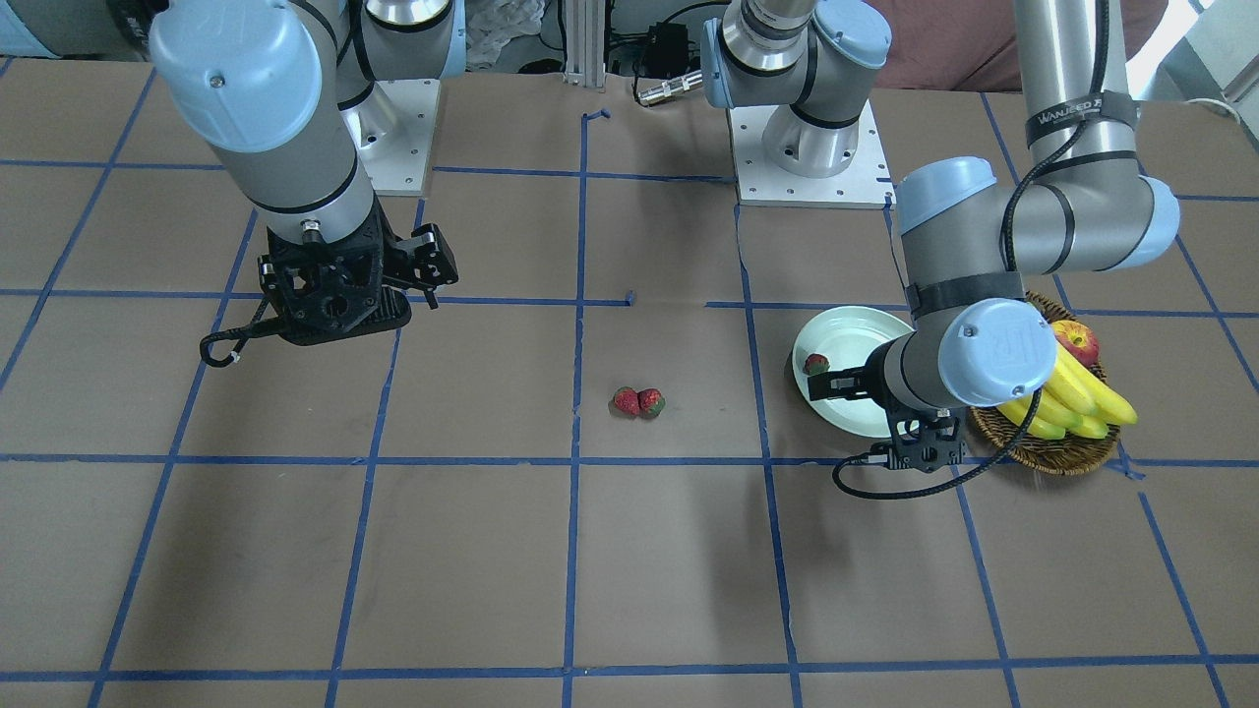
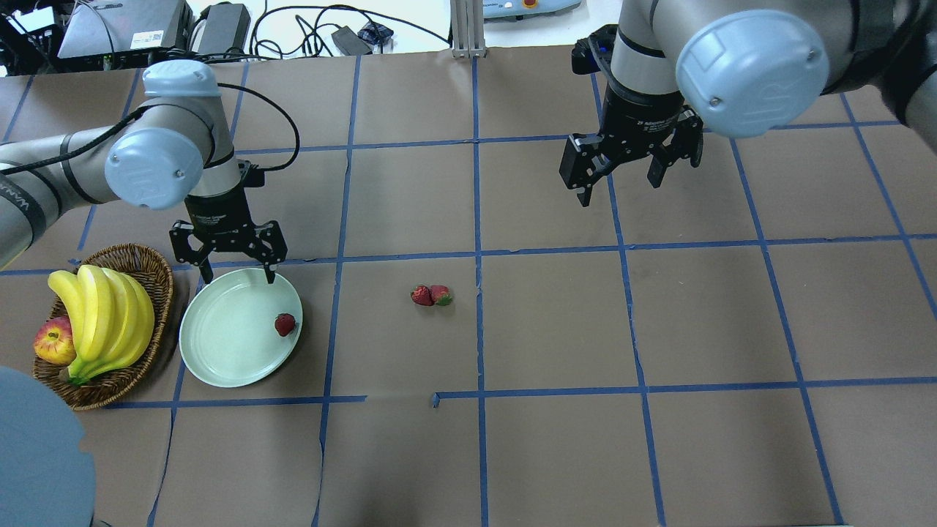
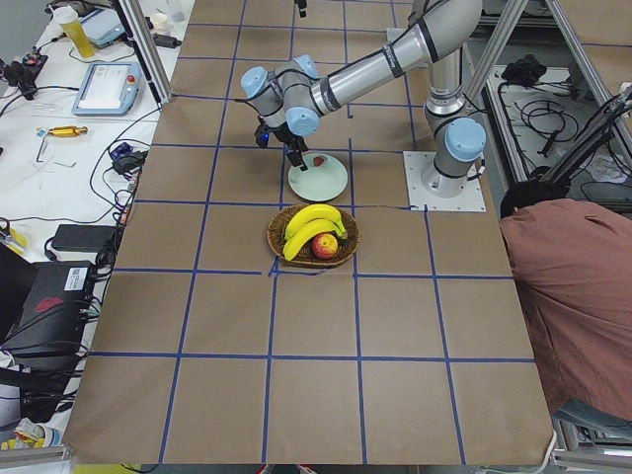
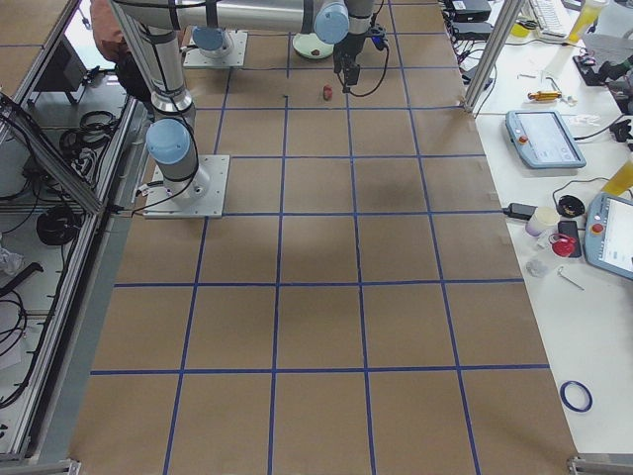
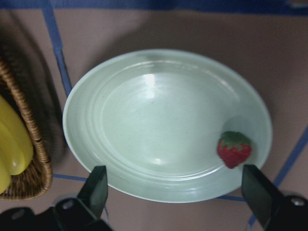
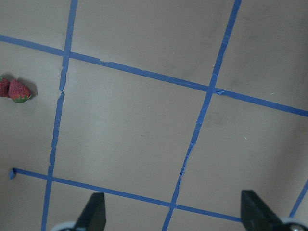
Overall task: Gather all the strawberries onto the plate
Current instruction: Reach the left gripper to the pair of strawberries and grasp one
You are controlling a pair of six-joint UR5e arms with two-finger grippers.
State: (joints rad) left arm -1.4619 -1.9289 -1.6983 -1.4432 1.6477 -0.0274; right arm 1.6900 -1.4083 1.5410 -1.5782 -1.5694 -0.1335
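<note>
One strawberry (image 2: 285, 324) lies inside the pale mint-green plate (image 2: 227, 344) near its right rim; the left wrist view shows the strawberry (image 5: 234, 148) on the plate (image 5: 144, 125). Two more strawberries (image 2: 430, 295) lie side by side, touching, on the table mid-centre; they also show in the front view (image 1: 639, 401) and at the right wrist view's left edge (image 6: 15, 90). My left gripper (image 2: 236, 275) is open and empty, above the plate's far rim. My right gripper (image 2: 618, 189) is open and empty, raised well away from the pair.
A brown wicker basket (image 2: 146, 278) with bananas (image 2: 102, 318) and an apple (image 2: 53, 342) stands just left of the plate. Blue tape lines grid the brown table. The arm bases (image 1: 811, 147) stand at the robot's side of the table.
</note>
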